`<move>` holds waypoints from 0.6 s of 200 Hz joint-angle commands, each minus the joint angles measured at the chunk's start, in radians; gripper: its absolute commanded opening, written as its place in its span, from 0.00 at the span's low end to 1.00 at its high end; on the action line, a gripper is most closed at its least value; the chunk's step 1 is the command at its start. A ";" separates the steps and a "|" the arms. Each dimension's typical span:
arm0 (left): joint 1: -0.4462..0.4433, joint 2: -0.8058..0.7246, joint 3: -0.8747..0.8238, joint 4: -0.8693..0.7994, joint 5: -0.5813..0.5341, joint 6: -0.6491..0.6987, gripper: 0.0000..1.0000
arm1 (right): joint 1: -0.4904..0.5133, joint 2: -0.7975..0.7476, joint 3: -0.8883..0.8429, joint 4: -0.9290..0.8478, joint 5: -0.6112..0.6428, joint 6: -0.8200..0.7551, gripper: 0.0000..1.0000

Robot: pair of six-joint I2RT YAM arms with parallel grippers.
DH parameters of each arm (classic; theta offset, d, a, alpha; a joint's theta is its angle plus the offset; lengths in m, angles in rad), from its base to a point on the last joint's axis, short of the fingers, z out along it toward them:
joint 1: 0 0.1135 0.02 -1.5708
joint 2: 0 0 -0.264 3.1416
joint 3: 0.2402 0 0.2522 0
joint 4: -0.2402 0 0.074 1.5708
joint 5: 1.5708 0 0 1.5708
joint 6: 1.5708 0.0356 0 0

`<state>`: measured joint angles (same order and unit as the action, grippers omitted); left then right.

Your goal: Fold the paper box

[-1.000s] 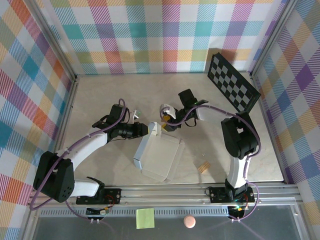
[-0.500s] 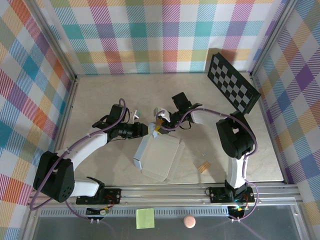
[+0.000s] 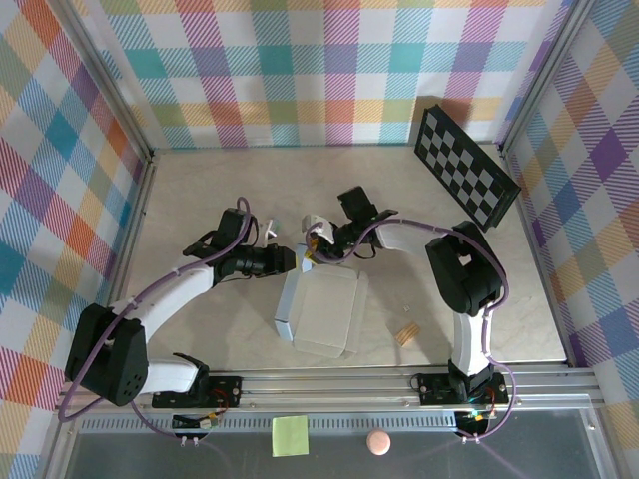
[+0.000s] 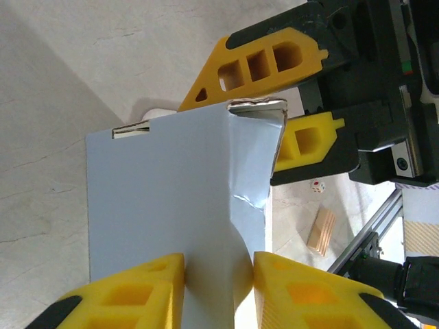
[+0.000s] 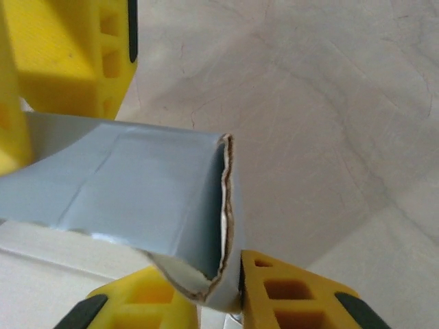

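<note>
Nearward of both sets of fingertips, on the tan table [image 3: 190, 200]: the paper box [image 3: 321, 311], pale grey, mostly flat, its far edge standing up into the two grippers. Clamped on that upright wall by the left gripper [image 3: 297, 257], yellow fingers [image 4: 130, 291] pressed to either face of the sheet. At the far corner, the right gripper [image 3: 318, 247], still closing on a ragged, brownish cardboard edge. Almost tip to tip, the two grippers, just beside each other on the same edge.

From the left wrist, beyond its own fingertips: grey sheet blocking much of the tabletop, then the right gripper's yellow foam on either side of the bent corner flap [image 4: 257, 116]. Past the box, to the right of those: a small white die [image 4: 317, 186] and a pale wooden block [image 4: 321, 232] on the table, apart from each other and clear of the box, with the metal rail [image 4: 363, 240] behind.

From the right wrist, across the box: yellow foam of the left gripper, close above the grey surface.

From above, farther right and beyond the fingertips: a black-and-white checkerboard panel [image 3: 467, 165] leaning at the far right wall. Well nearward, past the rail: a yellow-green sticky note [image 3: 290, 435] and a pink ball [image 3: 377, 441], near each other.
</note>
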<state>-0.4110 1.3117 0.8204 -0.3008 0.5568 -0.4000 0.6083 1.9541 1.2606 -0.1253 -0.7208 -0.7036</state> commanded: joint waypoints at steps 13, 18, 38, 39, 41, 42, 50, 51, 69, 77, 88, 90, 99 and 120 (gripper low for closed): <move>-0.008 -0.051 -0.032 -0.064 -0.057 0.002 0.35 | 0.018 -0.002 -0.046 0.051 0.044 0.078 0.15; -0.008 -0.056 -0.034 -0.067 -0.063 0.002 0.36 | 0.018 -0.006 -0.052 0.058 0.053 0.085 0.14; -0.008 -0.073 -0.035 -0.070 -0.076 -0.002 0.40 | 0.018 -0.028 -0.077 0.094 0.093 0.125 0.11; -0.008 -0.073 -0.035 -0.069 -0.076 -0.003 0.40 | 0.018 -0.029 -0.078 0.095 0.095 0.127 0.11; -0.008 -0.074 -0.036 -0.068 -0.077 -0.003 0.40 | 0.018 -0.031 -0.081 0.098 0.099 0.130 0.11; -0.008 -0.074 -0.035 -0.068 -0.076 -0.004 0.40 | 0.019 -0.032 -0.083 0.100 0.102 0.133 0.10; -0.007 -0.073 -0.035 -0.066 -0.072 -0.007 0.41 | 0.020 -0.042 -0.094 0.114 0.120 0.154 0.09; -0.007 -0.073 -0.034 -0.066 -0.071 -0.007 0.41 | 0.021 -0.044 -0.096 0.116 0.122 0.156 0.09; -0.008 -0.068 -0.033 -0.058 -0.056 -0.015 0.42 | 0.030 -0.073 -0.128 0.148 0.182 0.199 0.07; -0.008 -0.064 -0.037 -0.051 -0.047 -0.017 0.42 | 0.035 -0.089 -0.143 0.163 0.211 0.220 0.06; -0.008 -0.058 -0.037 -0.043 -0.033 -0.023 0.43 | 0.048 -0.111 -0.167 0.191 0.271 0.261 0.04; -0.008 -0.057 -0.037 -0.041 -0.030 -0.023 0.43 | 0.051 -0.115 -0.171 0.196 0.281 0.269 0.04; -0.008 -0.049 -0.037 -0.040 -0.021 -0.027 0.43 | 0.066 -0.132 -0.191 0.226 0.346 0.313 0.01; -0.017 -0.044 -0.033 -0.042 -0.027 -0.035 0.43 | 0.120 -0.160 -0.237 0.303 0.535 0.422 0.00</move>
<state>-0.4122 1.2591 0.8005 -0.3225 0.5087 -0.4126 0.6792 1.8286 1.0779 0.1085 -0.4366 -0.4450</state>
